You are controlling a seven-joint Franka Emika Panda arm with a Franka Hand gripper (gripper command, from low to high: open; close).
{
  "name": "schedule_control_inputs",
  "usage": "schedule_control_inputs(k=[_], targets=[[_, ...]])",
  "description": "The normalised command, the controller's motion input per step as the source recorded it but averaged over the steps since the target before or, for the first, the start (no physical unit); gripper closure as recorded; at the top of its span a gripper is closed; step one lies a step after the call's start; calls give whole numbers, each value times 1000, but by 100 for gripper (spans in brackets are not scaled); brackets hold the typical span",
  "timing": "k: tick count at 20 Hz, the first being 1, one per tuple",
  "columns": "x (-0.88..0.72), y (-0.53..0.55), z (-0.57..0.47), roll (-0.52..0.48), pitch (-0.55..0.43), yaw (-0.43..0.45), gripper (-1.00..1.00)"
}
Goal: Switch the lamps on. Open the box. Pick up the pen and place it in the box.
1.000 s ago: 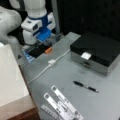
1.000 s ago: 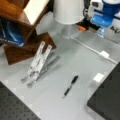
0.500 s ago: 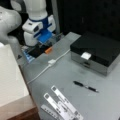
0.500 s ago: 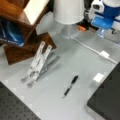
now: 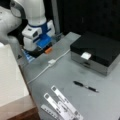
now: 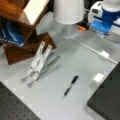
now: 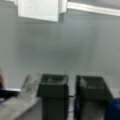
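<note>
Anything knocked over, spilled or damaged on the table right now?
Nothing stands out. The box sits closed and square, the pen lies flat on the table apart from it, and the gripper is low over bare table, holding nothing.

My pincer [image 7: 71, 96] hangs low over the desk [image 5: 62, 72] near its back edge, at a front view's upper left. The box [image 5: 96, 51], lid down, sits by the right edge, with the pen [image 5: 85, 86] lying before it. A folding laptop stand sits at the desk's front edge, left of the pen, and a cable switch [image 5: 51, 61] rests between me and the box.
</note>
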Motion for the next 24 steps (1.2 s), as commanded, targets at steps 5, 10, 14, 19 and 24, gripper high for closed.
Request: schedule_control_inputs(k=[5, 10, 14, 19, 24], targets=[[-219, 223, -450, 61, -186, -64, 100], [-331, 216, -444, 35, -224, -88, 100], [-373, 158, -411, 27, -286, -94, 100], [-414, 114, -383, 57, -311, -108, 100], [-433, 61, -330, 84, -334, -112, 100]])
